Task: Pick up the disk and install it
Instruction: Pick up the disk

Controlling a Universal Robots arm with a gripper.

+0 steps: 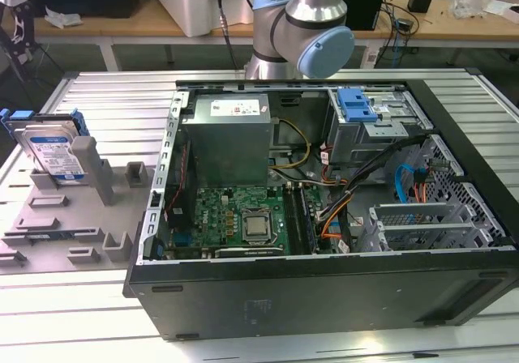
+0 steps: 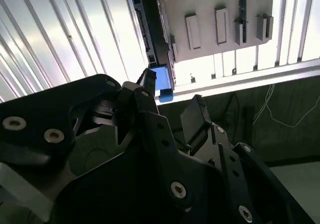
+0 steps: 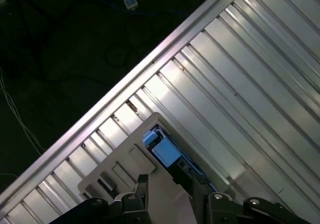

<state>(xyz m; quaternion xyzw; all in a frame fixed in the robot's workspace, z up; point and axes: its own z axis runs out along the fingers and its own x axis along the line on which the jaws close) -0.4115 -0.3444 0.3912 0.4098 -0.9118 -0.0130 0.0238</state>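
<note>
Gripper [image 2: 172,96] is hovering open and empty, disk [image 2: 152,39] standing on edge straight ahead, its long axis running between fingertips [image 2: 194,116].

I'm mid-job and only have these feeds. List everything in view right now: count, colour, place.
disk: one, silver with blue frame, upright in the holder, the exterior view's left
holder: one, grey, on the table beside the case
case: one, black, open, mid-table
power supply: one, grey, inside the case
circuit board: one, green, on the case floor
clip: one, light blue, at the drive bay
table: one, silver, slatted
arm: one, silver and light blue, beyond the case
gripper: one, black, open, empty, over the holder
</note>
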